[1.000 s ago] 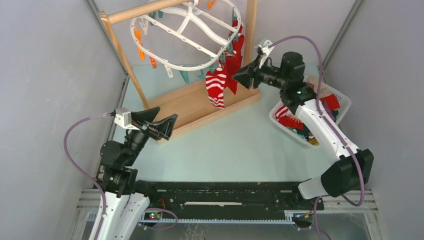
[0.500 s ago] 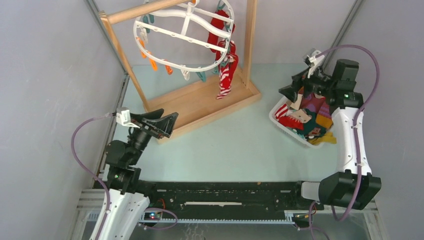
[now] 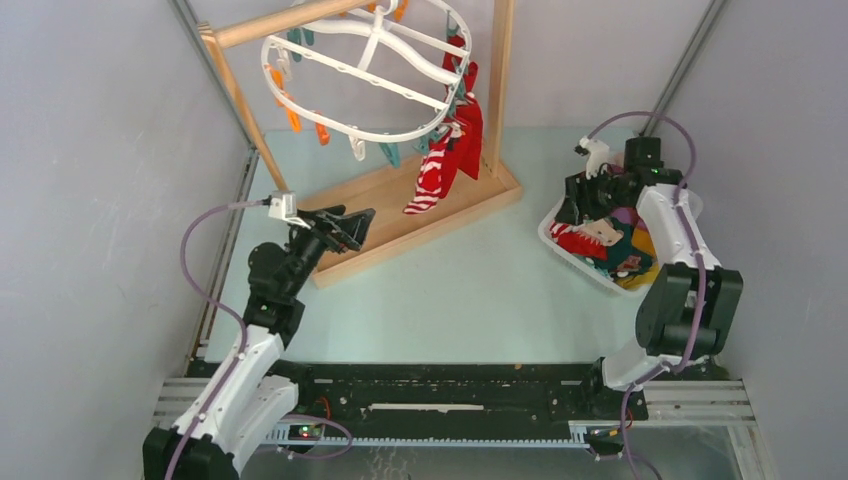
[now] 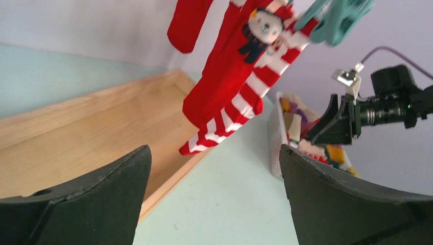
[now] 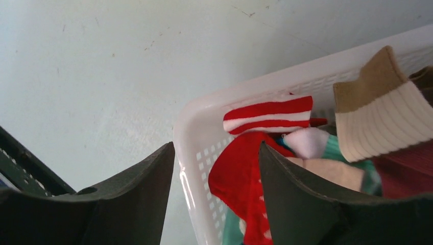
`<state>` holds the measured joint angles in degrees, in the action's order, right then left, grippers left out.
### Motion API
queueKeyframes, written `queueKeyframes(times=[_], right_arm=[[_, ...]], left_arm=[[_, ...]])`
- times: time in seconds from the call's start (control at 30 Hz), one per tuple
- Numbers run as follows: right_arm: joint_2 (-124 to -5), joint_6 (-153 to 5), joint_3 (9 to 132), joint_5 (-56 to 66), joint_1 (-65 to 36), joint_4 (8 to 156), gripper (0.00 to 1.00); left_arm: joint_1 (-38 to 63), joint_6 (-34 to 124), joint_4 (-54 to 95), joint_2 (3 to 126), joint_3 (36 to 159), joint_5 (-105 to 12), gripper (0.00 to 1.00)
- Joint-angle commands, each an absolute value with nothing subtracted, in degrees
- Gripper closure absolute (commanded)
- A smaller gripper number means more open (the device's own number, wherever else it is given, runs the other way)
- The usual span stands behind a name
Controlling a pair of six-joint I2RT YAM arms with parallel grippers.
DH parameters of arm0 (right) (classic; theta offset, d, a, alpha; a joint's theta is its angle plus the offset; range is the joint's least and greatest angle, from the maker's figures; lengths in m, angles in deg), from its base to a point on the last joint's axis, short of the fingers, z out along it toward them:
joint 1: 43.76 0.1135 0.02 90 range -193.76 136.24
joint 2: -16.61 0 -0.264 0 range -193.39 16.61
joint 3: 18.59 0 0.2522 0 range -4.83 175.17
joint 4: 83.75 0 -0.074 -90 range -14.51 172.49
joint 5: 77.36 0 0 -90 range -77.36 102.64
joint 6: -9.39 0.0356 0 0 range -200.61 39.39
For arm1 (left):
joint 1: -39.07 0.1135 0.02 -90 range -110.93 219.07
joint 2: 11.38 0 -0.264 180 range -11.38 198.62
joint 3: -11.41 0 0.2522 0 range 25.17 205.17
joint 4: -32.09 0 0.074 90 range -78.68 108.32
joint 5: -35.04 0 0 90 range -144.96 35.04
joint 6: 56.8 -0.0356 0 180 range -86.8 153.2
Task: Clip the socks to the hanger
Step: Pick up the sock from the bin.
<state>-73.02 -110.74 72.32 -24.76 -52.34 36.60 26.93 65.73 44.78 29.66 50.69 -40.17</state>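
Striped sock (image 3: 428, 180), red sock (image 3: 469, 125) hang clipped from white hanger (image 3: 375, 40).

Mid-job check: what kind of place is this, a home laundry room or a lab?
Most likely a lab test cell: plain grey walls box in a pale table, a black mounting rail runs along its near edge, and the hanger on its wooden stand and the basket of socks look staged.

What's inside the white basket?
The white basket holds piled socks: a striped sock, a red sock, a cream sock with a tan cuff, some teal. Socks underneath are covered, so I can't count them.
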Motion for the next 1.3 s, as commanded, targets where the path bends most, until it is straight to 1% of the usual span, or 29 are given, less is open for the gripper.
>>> queueKeyframes(times=[0.0,0.07,0.13,0.33,0.37,0.43,0.5,0.53,0.57,0.67,0.73,0.8,1.0,1.2,1.27], right_arm=[[-76.18,-97.99,73.33,-18.36,-50.54,43.10,0.33],[-78.14,-91.29,73.37,-13.10,-49.84,45.14,0.33],[-80.03,-85.98,73.20,-9.00,-50.02,46.52,0.33],[-83.99,-80.90,72.81,-7.39,-48.21,49.73,0.36],[-84.76,-80.88,72.92,-7.38,-47.76,50.39,0.40],[-85.95,-79.39,72.80,-6.47,-47.22,50.93,0.44],[-86.03,-78.97,72.78,-7.53,-47.52,50.35,0.70],[-85.37,-79.13,72.74,-7.90,-47.66,49.65,0.76],[-84.40,-79.64,72.31,-8.23,-48.09,49.13,0.84],[-78.32,-80.52,69.86,-9.49,-50.42,48.77,0.95],[-73.40,-80.52,68.07,-12.20,-53.41,49.59,1.00],[-69.07,-80.52,67.60,-15.91,-56.16,49.62,1.00],[-58.24,-80.52,65.93,-25.48,-62.25,49.30,1.00],[-47.77,-82.49,65.48,-33.63,-67.46,53.39,1.00],[-45.83,-84.53,66.23,-37.27,-67.83,52.97,1.00]], left_arm=[[27.02,62.29,46.94,32.60,55.09,-37.46,0.02],[27.03,64.68,49.00,33.11,53.37,-38.79,0.03],[26.98,67.11,51.83,33.15,52.06,-39.19,0.06],[26.86,68.70,46.53,29.31,51.03,-42.75,0.07],[26.70,68.97,46.23,28.07,50.39,-43.33,0.07],[26.23,69.99,46.09,26.68,49.30,-44.23,0.07],[25.58,71.06,45.61,24.93,48.75,-44.41,0.11],[25.09,71.54,45.05,24.10,48.66,-44.36,0.12],[24.51,71.82,44.11,23.17,48.62,-44.28,0.15],[22.36,71.87,40.43,20.38,48.60,-44.46,0.18],[20.74,71.93,38.35,18.38,48.49,-44.94,0.19],[19.21,72.35,35.82,16.47,49.07,-45.30,0.20],[17.27,72.31,28.58,10.46,51.00,-45.84,0.19],[17.18,73.15,27.36,10.48,52.95,-43.73,0.13],[17.18,73.06,27.18,11.77,54.47,-42.79,0.09]])
